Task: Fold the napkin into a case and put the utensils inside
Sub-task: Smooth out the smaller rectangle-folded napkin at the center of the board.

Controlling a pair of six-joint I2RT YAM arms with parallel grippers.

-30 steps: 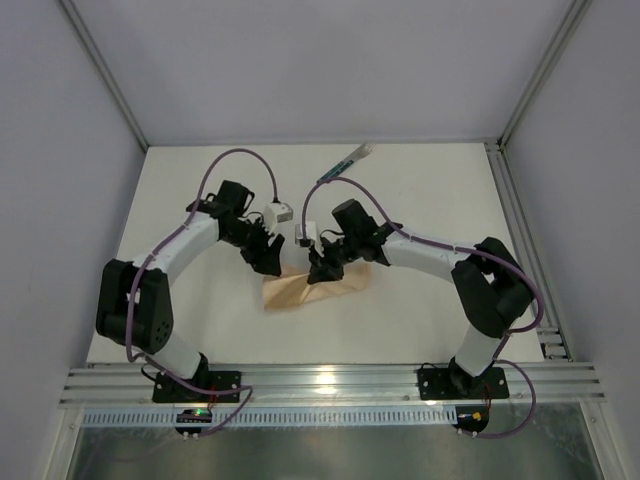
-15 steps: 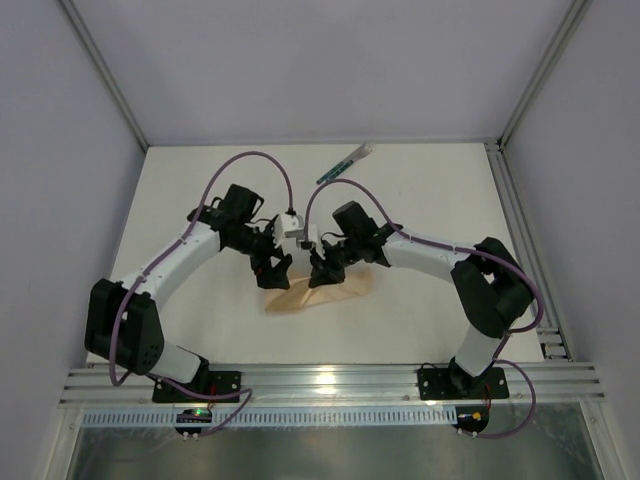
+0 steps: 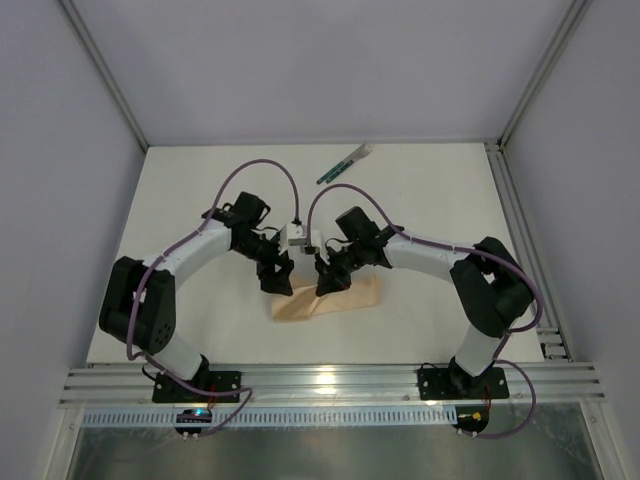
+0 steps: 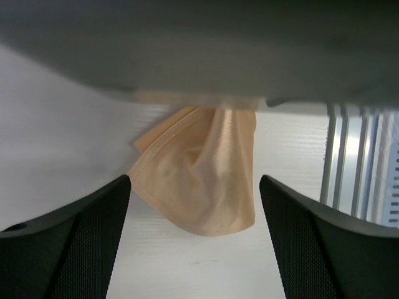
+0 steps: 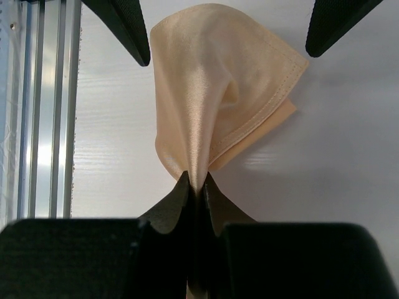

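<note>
napkin (image 3: pixel 350 298) lies as a rumpled, part-folded strip right under both end effectors, so the case isn't formed yet. right end effector (image 5: pixel 196 184) is clamped on a raised pinch of the cloth; left end effector (image 4: pixel 194 187) is spread wide w/ nothing held, cloth just ahead of it. utensils (image 3: pixel 345 163) sit well beyond both, not inserted. most folding & all loading remain, i'd judge. plain white counter (image 3: pixel 430 190), pale grey walls, metal rail at near edge
</note>
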